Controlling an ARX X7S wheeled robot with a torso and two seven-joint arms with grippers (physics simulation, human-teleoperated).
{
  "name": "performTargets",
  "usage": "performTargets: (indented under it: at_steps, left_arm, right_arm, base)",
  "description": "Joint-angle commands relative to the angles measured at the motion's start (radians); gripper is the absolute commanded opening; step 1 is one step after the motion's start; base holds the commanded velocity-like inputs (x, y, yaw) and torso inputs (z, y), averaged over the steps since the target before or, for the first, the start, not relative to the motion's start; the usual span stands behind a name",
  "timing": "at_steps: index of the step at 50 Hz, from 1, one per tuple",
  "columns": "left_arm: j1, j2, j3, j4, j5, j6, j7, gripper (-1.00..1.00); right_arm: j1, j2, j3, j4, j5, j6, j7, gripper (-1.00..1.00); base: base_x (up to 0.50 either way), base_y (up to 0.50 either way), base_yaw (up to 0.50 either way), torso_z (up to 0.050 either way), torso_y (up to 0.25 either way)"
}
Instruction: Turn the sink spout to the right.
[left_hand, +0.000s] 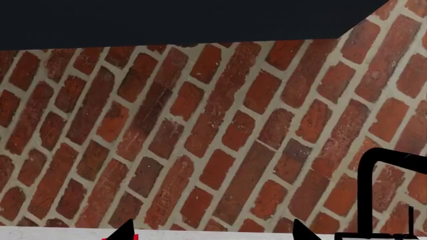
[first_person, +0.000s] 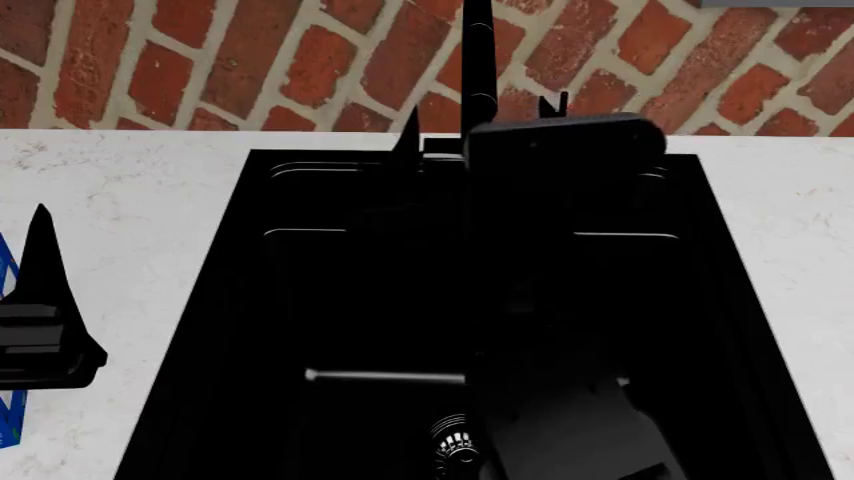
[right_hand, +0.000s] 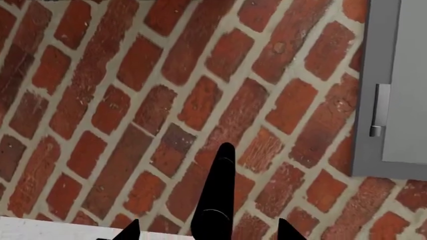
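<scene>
The spout (first_person: 478, 65), a slim matte-black tube, rose at the far rim of the sink (first_person: 334, 300), a rectangular black basin set in a speckled white worktop (first_person: 134, 200). The right tool (first_person: 483, 118) stood spread, one pointed fingertip on either side of the spout. The left tool (left_hand: 210, 232) was spread before red brick wall (left_hand: 200, 125).

Red brick wall (first_person: 267, 60) with pale mortar behind a white speckled table (first_person: 134, 230). Grey cabinet door (right_hand: 400, 85) with a slim metal handle (right_hand: 379, 110) mounted on the wall. Dark flat panel (left_hand: 187, 20) overhead in the left wrist view. Even, flat lighting.
</scene>
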Motion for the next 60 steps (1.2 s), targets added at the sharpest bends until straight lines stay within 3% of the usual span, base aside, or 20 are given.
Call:
performTargets:
  at_steps: [1,39,60]
  left_arm:
    - [0.001,-0.003,0.001,-0.003,-0.002,0.006,-0.002,1.0]
    - [-0.003,-0.012,0.007,-0.003,-0.019,0.005,-0.012,1.0]
    - [-0.002,-0.018,0.008,-0.002,-0.025,0.007,-0.019,1.0]
  right_arm:
    - [-0.005,-0.001,-0.01,0.041,0.004,-0.033,0.0,1.0]
    - [0.031,0.006,-0.043,0.137,0.009,-0.083,0.007,1.0]
    - [0.086,-0.014,-0.056,0.312,-0.007,-0.204,-0.007,1.0]
  base:
    - [0.0,0.0,0.0,0.0,0.0]
    - [0.0,0.0,0.0,0.0,0.0]
    - [0.0,0.0,0.0,0.0,0.0]
